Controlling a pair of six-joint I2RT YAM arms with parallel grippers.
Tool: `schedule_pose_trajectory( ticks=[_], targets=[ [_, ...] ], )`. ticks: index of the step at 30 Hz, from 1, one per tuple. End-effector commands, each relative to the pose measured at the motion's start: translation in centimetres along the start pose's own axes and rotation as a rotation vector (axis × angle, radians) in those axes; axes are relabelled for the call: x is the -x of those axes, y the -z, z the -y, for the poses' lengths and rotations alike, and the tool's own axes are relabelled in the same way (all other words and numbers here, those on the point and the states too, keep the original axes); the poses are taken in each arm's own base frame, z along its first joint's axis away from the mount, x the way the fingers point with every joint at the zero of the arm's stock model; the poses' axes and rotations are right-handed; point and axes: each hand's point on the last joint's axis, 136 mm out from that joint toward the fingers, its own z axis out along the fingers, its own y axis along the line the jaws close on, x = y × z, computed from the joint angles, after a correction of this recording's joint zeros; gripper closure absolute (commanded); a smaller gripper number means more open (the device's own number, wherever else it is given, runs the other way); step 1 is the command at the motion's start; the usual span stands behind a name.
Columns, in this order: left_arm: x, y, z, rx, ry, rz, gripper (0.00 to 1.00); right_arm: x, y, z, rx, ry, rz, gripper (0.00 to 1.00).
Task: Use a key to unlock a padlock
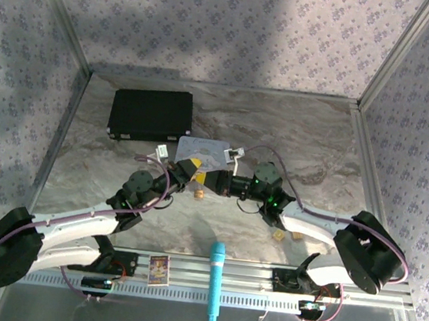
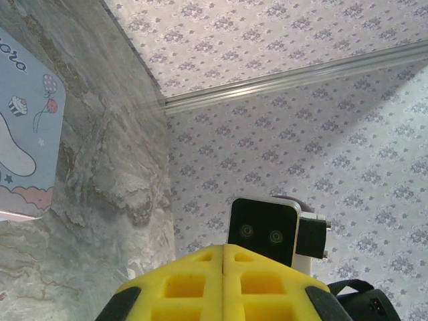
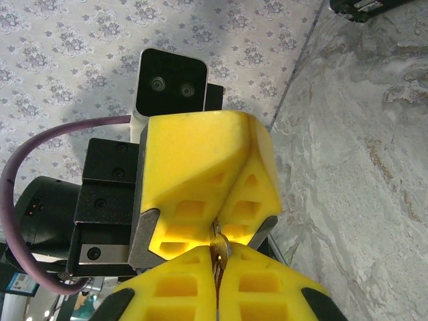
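Note:
Both grippers meet tip to tip above the middle of the marble table point(image 1: 310, 140). In the right wrist view my right gripper point(image 3: 217, 254) is shut on the small brass padlock point(image 3: 220, 245), whose body pokes out of the yellow fingertips. Facing it, my left gripper point(image 3: 216, 225) is shut, and a thin grey sliver of metal, apparently the key point(image 3: 214, 227), runs from its seam to the padlock. From above, the left gripper point(image 1: 193, 166) and right gripper point(image 1: 216, 179) touch at their tips. In the left wrist view the left gripper point(image 2: 223, 246) has its pads pressed together, and the held thing is hidden.
A pastel tin point(image 1: 204, 151) lies just behind the grippers, and a black case point(image 1: 151, 114) sits at the back left. Two tan blocks point(image 1: 287, 234) lie by the right arm, a small tan piece point(image 1: 199, 195) under the grippers. A turquoise stick point(image 1: 215, 283) and a small card point(image 1: 159, 269) rest on the front rail.

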Motion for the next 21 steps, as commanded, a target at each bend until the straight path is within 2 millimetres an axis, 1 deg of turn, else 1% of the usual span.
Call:
schedule_pose_trajectory(
  ticks=[1,2,5,12,13,14,15,16,18,19,20,21],
  targets=[
    [0.1,0.3,0.5,-0.010,-0.005,0.011,1.00,0.6,1.0,-0.7,0.017,0.029,0.029,0.97],
    [0.1,0.3,0.3,-0.001,-0.006,0.010,1.00,0.8,1.2,-0.5,0.011,0.026,0.037,1.00],
    [0.0,0.3,-0.1,0.015,-0.012,0.006,1.00,1.3,1.8,0.0,-0.004,0.012,0.044,1.00],
    [-0.1,0.1,-0.9,0.038,-0.005,0.005,1.00,1.0,1.7,0.4,-0.014,0.011,0.022,1.00],
    [-0.1,0.2,-0.8,0.039,-0.009,0.006,0.97,1.0,1.7,0.5,-0.018,0.009,0.020,1.00],
    [0.0,0.2,-0.9,0.044,-0.013,0.010,0.90,1.0,1.8,0.7,-0.025,0.008,0.019,1.00],
    [0.1,0.3,-0.8,0.044,-0.015,0.013,0.79,0.9,1.8,0.9,-0.038,0.005,0.016,1.00],
    [0.2,0.3,-0.8,0.045,-0.019,0.019,0.66,0.8,1.8,1.1,-0.048,0.007,0.014,1.00],
    [0.5,0.6,-0.9,0.061,-0.030,0.033,0.28,0.7,2.0,1.7,-0.075,0.007,0.015,1.00],
    [0.6,0.7,-1.2,0.082,-0.037,0.038,0.17,0.7,2.1,1.9,-0.091,0.004,0.015,1.00],
    [0.8,0.9,-1.7,0.126,-0.052,0.046,0.08,0.6,2.3,2.6,-0.121,-0.003,0.017,1.00],
    [1.1,1.3,-2.4,0.183,-0.075,0.054,0.02,0.6,2.6,3.5,-0.161,-0.017,0.019,1.00]
  ],
)
